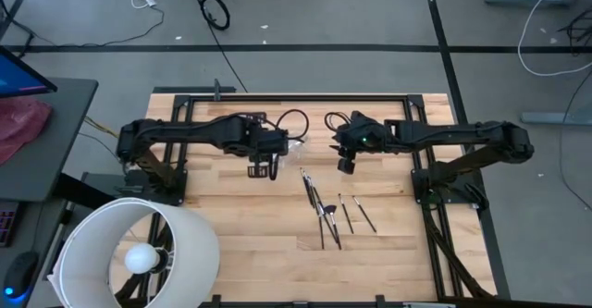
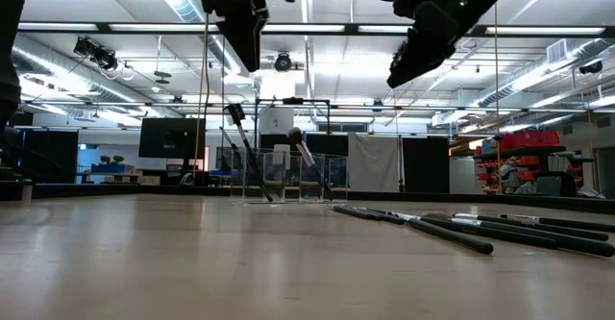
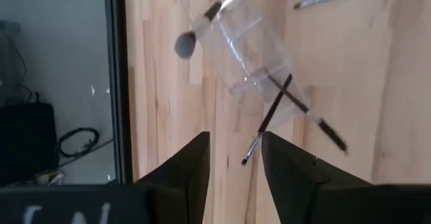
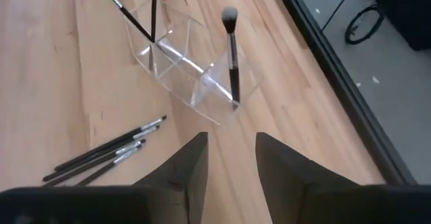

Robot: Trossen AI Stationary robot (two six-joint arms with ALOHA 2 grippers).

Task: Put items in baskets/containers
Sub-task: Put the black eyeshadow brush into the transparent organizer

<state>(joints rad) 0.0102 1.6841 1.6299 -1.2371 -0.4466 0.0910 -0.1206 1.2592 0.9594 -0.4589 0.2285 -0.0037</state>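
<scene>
The clear cup (image 4: 192, 72) stands near the table's back edge, holding three brushes (image 4: 231, 49) upright. More brushes (image 1: 331, 211) lie loose in front of it. Both grippers, left (image 1: 262, 167) and right (image 1: 347, 165), hang beside it, fingers spread, holding nothing.

Both arms are matte black and slender, built of boxy jointed links. A black cable loops above each wrist. The right hand (image 1: 347, 166) has a small green light glowing on its wrist housing. The left hand (image 1: 262, 170) ends in flat, dark, wedge-shaped fingers (image 3: 188, 177).
</scene>
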